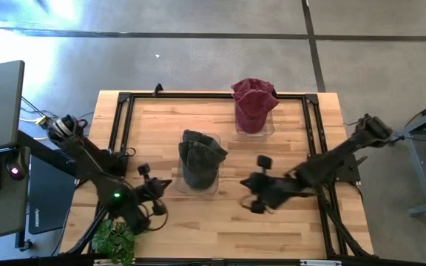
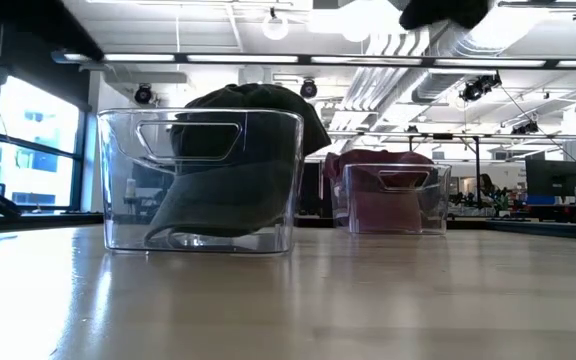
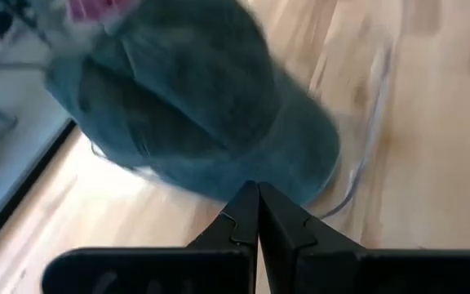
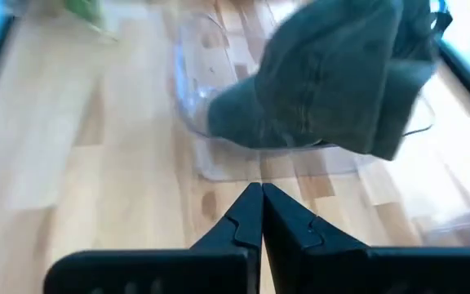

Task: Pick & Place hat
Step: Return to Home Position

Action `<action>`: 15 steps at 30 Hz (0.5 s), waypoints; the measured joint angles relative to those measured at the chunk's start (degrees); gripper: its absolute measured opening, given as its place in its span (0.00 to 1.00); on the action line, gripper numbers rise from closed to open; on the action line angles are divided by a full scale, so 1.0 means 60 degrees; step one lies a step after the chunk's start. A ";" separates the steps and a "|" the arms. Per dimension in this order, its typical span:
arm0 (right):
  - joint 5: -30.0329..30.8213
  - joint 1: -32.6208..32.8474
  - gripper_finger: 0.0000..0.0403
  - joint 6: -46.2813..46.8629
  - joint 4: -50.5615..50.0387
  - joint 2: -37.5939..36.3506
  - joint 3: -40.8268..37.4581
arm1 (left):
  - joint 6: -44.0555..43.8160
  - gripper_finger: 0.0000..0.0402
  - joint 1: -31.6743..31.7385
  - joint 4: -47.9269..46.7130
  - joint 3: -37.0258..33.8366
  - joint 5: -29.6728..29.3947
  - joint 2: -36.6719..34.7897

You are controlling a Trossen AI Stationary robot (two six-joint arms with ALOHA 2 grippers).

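Note:
A dark green hat [image 1: 200,157] sits inside a clear plastic bin [image 2: 200,180] at the table's middle, its top standing above the rim. A maroon hat [image 1: 254,106] fills a second clear bin [image 2: 393,200] at the far edge. My left gripper [image 1: 166,185] hangs shut just left of the green hat's bin, pointing at it; the hat [image 3: 202,106] lies ahead of its fingertips [image 3: 257,192]. My right gripper [image 1: 247,191] hangs shut to the right of that bin, also facing the hat [image 4: 341,77]. Neither gripper touches anything.
Black frame rails [image 1: 120,122] run along the table's left, far and right sides. A small green plant [image 1: 115,240] stands at the near left corner. A laptop [image 1: 46,188] and a monitor stand left of the table. Bare wood lies along the near edge between the arms.

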 joint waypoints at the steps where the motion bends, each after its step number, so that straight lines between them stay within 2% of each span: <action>1: 0.0186 0.0272 0.01 0.0000 -0.0270 -0.0303 0.0000 | -0.0060 0.00 -0.0187 -0.0050 0.0000 -0.0273 -0.0192; 5: 0.0869 0.1151 0.01 0.0000 -0.0687 -0.1549 -0.0270 | -0.0507 0.00 -0.0816 -0.0582 -0.0175 -0.1162 -0.1106; 8: 0.0849 0.1439 0.01 -0.0005 -0.0090 -0.2779 -0.1395 | -0.0939 0.00 -0.1124 -0.0771 -0.0800 -0.1518 -0.2023; 12: 0.0266 0.1366 0.01 -0.0479 0.2208 -0.4735 -0.3776 | -0.1213 0.00 -0.1336 -0.0714 -0.1883 -0.1707 -0.3413; 15: -0.0773 0.0740 0.01 -0.1161 0.4707 -0.6308 -0.5600 | -0.1342 0.00 -0.1322 -0.0727 -0.2689 -0.1896 -0.4789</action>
